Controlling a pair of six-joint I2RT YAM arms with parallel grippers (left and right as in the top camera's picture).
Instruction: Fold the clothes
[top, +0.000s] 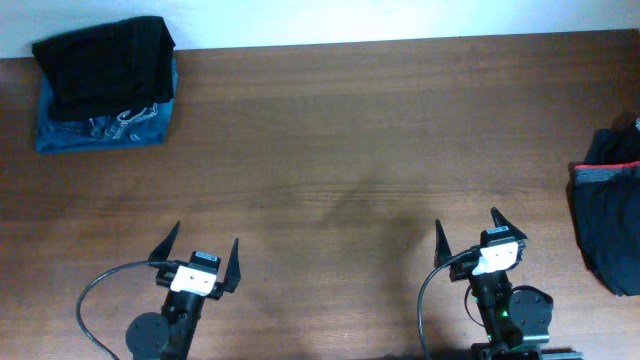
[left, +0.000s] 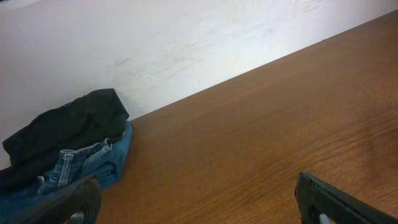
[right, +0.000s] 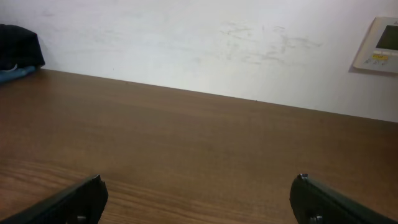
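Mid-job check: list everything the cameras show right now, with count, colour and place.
black garment: 1, black, on the blue one, far left table corner
blue garment: 1, blue with pale pattern, under the black one
dark garment with grey waistband: 1, black, red-edged band, right table edge, partly out of frame
table: 1, brown wood
wall: 1, white, behind the table
wall panel: 1, pale, on the wall
left hand: 1, black, open, empty
right hand: 1, black, open, empty
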